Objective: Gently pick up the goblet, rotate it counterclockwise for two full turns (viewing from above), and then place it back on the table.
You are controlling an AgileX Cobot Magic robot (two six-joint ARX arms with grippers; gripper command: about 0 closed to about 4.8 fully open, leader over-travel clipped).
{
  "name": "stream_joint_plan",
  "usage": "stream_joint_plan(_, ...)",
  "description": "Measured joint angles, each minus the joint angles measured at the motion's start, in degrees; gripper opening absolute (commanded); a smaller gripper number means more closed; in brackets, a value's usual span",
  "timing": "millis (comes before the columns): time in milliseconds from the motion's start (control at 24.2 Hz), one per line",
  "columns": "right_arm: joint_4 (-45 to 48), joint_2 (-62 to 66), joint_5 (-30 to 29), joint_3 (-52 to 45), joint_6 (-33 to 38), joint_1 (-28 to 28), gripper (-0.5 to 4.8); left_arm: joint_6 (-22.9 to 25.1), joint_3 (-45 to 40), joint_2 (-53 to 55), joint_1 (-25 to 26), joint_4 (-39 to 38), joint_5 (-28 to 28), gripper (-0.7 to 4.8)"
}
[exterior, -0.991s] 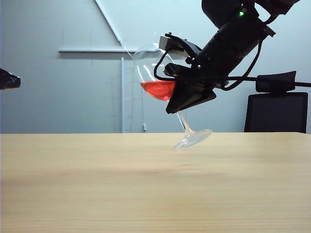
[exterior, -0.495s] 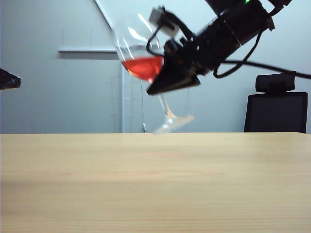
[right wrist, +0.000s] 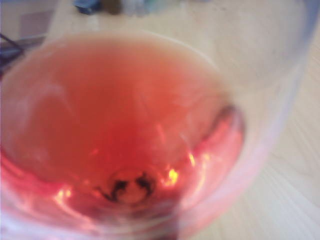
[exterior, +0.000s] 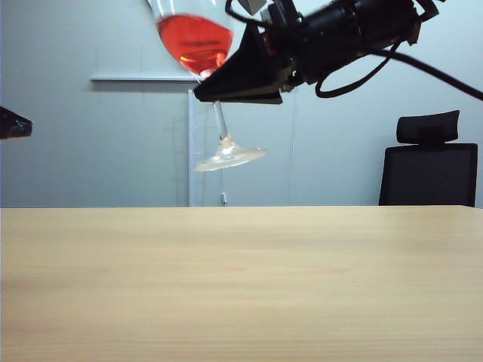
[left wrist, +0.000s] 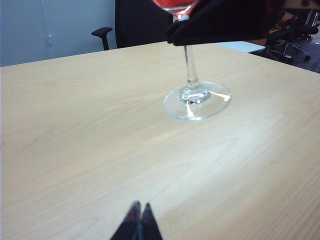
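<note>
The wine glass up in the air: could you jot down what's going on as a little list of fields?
goblet: tilted, lifted clear of the table
contents: red liquid in the bowl
held by: right hand, shut on the stem just under the bowl
foot: hangs free in the air
left hand: shut, low over the table, apart from the goblet
background: a black chair behind the table

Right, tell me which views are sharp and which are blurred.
Exterior view: table crisp, goblet held by the right gripper slightly smeared. Left wrist view: sharp, glare on the goblet's foot, left gripper dark. Right wrist view: bowl fills the frame, out of focus.
</note>
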Motion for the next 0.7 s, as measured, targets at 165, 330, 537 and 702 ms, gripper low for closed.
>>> stream_joint_plan(165,2.36,-0.44,-2.56,-1.51,0.87,0.0,-0.05,0.0,0.0,0.0,-0.02,0.0,0.0,-0.05)
stream_joint_plan(330,18.51,-1.95,-5.09,-9.31,10.14,-0.31,-0.05,0.0,0.0,0.02,-0.02,0.0,0.0,-0.05)
stream_joint_plan(537,39.52,-2.08,-5.18,-16.59,22.45,-1.25,-0.05,0.0,0.0,0.02,-0.02,0.0,0.0,-0.05)
stream_joint_plan(702,49.07,-2.1,-2.4,-19.47,28.33,-1.77,-0.05,0.0,0.0,0.02,-0.02,0.0,0.0,-0.05)
